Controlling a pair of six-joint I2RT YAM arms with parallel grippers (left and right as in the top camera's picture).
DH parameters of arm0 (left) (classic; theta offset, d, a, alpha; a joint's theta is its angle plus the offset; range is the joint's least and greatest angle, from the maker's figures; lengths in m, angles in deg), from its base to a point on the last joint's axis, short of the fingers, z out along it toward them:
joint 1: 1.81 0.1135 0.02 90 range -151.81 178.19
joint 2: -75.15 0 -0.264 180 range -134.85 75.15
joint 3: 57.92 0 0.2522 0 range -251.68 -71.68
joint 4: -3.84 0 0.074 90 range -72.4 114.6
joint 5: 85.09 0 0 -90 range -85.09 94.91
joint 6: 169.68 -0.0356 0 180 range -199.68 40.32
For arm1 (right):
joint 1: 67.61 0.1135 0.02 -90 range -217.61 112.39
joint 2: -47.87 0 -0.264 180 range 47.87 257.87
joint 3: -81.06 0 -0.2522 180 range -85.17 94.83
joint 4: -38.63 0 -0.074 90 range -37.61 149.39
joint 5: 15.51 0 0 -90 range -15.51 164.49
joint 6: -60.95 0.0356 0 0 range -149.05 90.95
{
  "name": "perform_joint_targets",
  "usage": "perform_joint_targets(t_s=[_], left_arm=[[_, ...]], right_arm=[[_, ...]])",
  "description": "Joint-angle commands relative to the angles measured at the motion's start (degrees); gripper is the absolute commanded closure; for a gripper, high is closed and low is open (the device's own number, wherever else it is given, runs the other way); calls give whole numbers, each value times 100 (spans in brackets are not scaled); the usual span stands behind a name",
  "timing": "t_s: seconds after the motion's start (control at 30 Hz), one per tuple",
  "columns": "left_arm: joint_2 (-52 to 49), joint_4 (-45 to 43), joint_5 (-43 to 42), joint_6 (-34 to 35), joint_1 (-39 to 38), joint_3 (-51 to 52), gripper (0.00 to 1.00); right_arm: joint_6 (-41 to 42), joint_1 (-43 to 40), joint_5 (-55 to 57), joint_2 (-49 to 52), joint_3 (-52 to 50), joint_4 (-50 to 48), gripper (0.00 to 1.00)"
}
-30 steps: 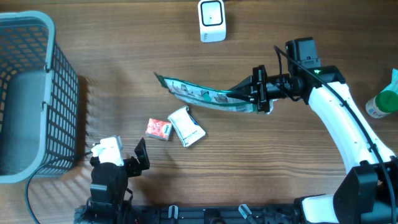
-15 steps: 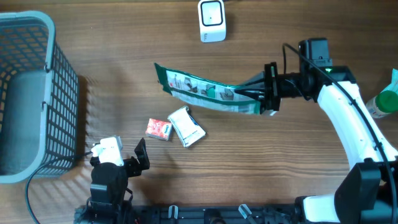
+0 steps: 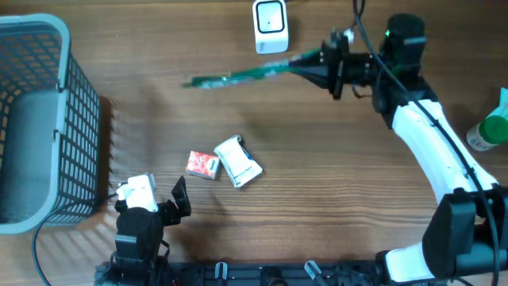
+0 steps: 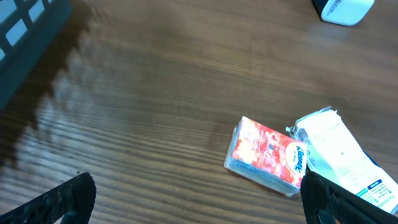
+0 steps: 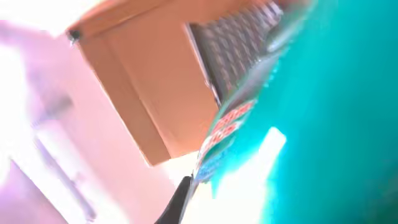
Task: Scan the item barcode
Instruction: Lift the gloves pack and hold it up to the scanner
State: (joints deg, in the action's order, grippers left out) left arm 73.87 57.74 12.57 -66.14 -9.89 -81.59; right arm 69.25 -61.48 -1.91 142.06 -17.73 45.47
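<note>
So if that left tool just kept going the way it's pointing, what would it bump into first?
Probably the red packet, lying just ahead and a little right of centre for the open left tool, with the white packet beside it. Depth is unclear, so it might touch the table first.

one basket (image 3: 62, 48), one scanner (image 3: 271, 26), three packets (image 3: 203, 164), one bottle (image 3: 485, 132)

Green packet (image 3: 242, 75), red pack (image 4: 267, 152): txt illegible.
</note>
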Motion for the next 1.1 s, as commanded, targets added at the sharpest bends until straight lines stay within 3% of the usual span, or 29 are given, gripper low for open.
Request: perform_joint_targets(t_s=[0.0, 0.13, 0.27, 0.47, 0.73, 0.83, 1.07], left_arm=[[35, 0, 57, -111, 33, 44, 0], [37, 0, 57, -111, 33, 44, 0], [35, 0, 57, -111, 33, 44, 0], [35, 0, 57, -111, 33, 44, 0], [35, 0, 57, -111, 33, 44, 0], [37, 0, 57, -111, 33, 44, 0], [35, 0, 57, -111, 33, 44, 0]], right_arm=[[-833, 258, 964, 11, 79, -1572, 96], [-1342, 533, 1961, 90, 79, -1845, 96], [-1322, 909, 2468, 914, 81, -4489, 96], [-1368, 1051, 3099, 2623, 579, -5919, 96], [-1862, 1128, 3008, 5641, 4299, -5873, 96], [-1943, 1147, 2883, 6118, 4494, -5539, 96], [-2179, 1088, 1641, 6161, 4478, -5687, 96]])
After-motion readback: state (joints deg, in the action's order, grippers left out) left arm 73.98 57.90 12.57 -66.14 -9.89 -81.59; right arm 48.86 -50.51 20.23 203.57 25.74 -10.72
